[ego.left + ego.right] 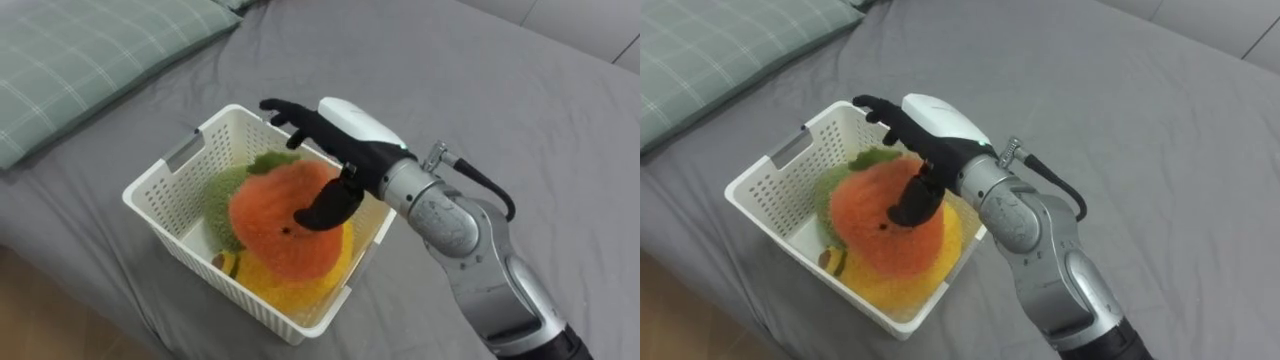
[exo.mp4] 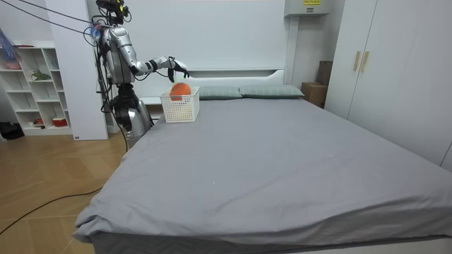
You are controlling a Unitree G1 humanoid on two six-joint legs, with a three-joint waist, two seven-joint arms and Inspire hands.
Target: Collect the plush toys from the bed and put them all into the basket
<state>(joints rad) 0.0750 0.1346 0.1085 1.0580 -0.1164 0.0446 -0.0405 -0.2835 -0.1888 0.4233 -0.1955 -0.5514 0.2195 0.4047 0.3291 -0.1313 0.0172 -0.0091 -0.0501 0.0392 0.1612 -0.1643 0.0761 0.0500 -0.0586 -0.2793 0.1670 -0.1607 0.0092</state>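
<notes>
Your white basket (image 1: 168, 222) sits on the bed (image 1: 500, 100) and holds three toys: an orange plush toy (image 1: 275, 215), a green one (image 1: 222, 195) at its 9 o'clock, and a yellow one (image 1: 290, 290) at 6. Your right hand (image 1: 335, 135) is spread open above the orange toy, clasping nothing. I see no other toys on the bedcover, so collecting looks nearly done.

White plastic basket (image 1: 170, 205), fuzzy plush toys (image 1: 285, 220)

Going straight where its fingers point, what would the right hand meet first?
The right hand would probably reach the green checked pillow, passing over the basket; height is unclear, so it might clip the far rim.
</notes>
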